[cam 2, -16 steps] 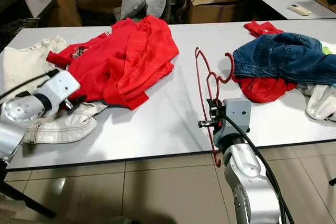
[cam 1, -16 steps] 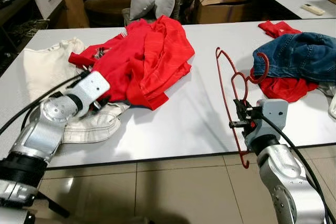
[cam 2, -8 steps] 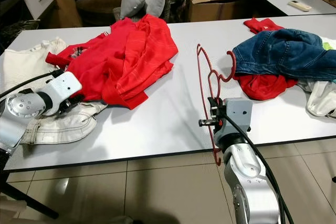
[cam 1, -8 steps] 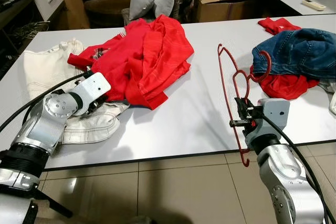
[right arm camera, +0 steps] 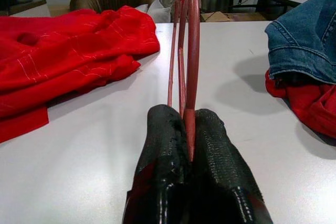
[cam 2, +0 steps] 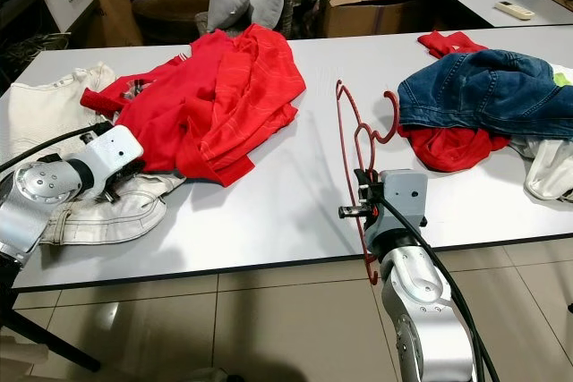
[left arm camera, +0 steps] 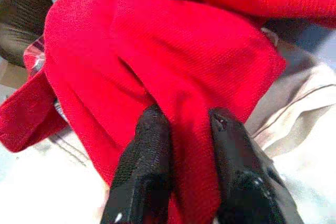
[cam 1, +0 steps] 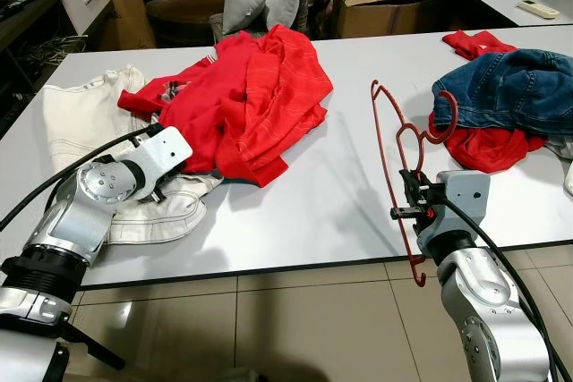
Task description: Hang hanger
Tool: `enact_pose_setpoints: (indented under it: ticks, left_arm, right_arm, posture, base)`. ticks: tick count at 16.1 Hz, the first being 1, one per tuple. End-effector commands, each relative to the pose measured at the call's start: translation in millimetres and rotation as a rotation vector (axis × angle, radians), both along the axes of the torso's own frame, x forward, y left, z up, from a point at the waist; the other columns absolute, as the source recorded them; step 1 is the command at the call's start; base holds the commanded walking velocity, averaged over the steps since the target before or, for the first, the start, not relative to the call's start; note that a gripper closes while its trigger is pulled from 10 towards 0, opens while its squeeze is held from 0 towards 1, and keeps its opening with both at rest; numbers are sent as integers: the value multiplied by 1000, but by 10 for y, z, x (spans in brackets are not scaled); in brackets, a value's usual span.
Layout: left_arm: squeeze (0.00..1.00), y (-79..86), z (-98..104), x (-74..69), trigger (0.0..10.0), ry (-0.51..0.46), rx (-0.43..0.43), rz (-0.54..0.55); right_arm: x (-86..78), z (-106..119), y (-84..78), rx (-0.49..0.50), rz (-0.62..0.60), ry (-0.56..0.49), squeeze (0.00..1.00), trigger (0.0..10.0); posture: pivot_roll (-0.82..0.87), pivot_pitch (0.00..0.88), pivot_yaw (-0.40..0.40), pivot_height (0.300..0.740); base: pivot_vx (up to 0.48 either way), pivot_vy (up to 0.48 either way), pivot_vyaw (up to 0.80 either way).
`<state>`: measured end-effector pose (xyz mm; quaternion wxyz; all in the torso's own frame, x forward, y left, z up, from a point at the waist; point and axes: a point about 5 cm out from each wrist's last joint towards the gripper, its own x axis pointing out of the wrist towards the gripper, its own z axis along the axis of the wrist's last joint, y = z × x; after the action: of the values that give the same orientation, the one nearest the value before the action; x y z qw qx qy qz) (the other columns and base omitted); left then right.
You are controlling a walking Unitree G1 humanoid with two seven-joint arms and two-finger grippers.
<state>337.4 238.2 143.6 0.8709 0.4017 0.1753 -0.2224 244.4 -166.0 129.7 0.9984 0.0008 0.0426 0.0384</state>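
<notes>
Left fingers [left arm camera: 152, 150] half buried in red shirt [cam 1: 242, 100], pinching a fold. Red hanger [cam 1: 394, 145] clamped upright between right fingers [right arm camera: 163, 145], hook at twelve o'clock.

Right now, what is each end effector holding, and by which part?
Right end effector pinches the red hanger on a sloping shoulder arm. Left end effector pinches a fold of the red shirt.

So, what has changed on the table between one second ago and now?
Very little. The left gripper has crept a bit further into the red garment and is shut on a fold of it. The right gripper stays clamped on the red hanger, held in the same place at the table's near edge. The jeans lie as before.
</notes>
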Motion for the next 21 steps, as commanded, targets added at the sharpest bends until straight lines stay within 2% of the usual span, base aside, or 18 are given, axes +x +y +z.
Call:
enact_pose_setpoints:
  ticks: [1,3,5,10,12,14,15,16,17,18,19,20,21]
  left_arm:
    - [0,0,8,2,0,7,-27,-6]
    - [0,-87,24,-11,0,32,-118,-29]
    - [0,-126,39,-8,0,43,-163,-39]
    - [0,-135,13,-8,0,69,-181,-38]
    - [0,-268,93,30,0,66,-303,-43]
    - [0,-600,324,81,0,68,-507,-155]
    - [0,-698,454,103,0,61,-579,-201]
    - [0,-715,532,125,0,47,-618,-207]
    - [0,-757,866,198,0,-24,-784,-231]
    - [0,-780,973,205,0,-44,-834,-250]
    - [0,-853,1247,211,0,-91,-973,-313]
    - [0,-927,1668,227,0,-142,-1234,-370]
    - [0,-941,1820,248,0,-149,-1337,-369]
  right_arm:
    - [-1,16,13,1,6,-19,0,10000]
    - [-2,15,24,1,10,-20,0,10000]
    - [-2,10,25,1,11,-18,0,10000]
    - [-8,1,21,-1,8,-15,0,10000]
    - [2,7,16,-1,7,-16,0,10000]
    - [19,17,21,1,9,-20,0,10000]
    - [27,25,27,2,9,-23,0,10000]
    - [30,29,28,3,8,-25,0,10000]
    - [27,36,15,9,-5,-30,0,10000]
    - [25,35,9,12,-9,-30,0,10000]
    - [26,33,3,17,-14,-30,0,10000]
    - [31,35,11,19,-13,-32,0,10000]
    - [39,45,17,22,-13,-38,0,10000]
  posture:
    - [78,0,67,740]
    - [80,0,66,740]
    - [81,0,65,740]
    - [78,0,67,740]
    - [83,0,61,740]
    - [86,0,59,740]
    - [83,0,65,740]
    - [83,0,65,740]
    - [84,0,70,740]
    - [84,0,70,740]
    - [88,0,69,740]
    - [89,0,68,740]
    - [91,0,68,740]
  base:
    - [0,0,0]
    - [0,0,0]
    - [0,0,0]
    - [0,0,0]
    - [0,0,0]
    - [0,0,0]
    - [0,0,0]
    - [0,0,0]
    - [0,0,0]
    - [0,0,0]
    - [0,0,0]
    - [0,0,0]
    - [0,0,0]
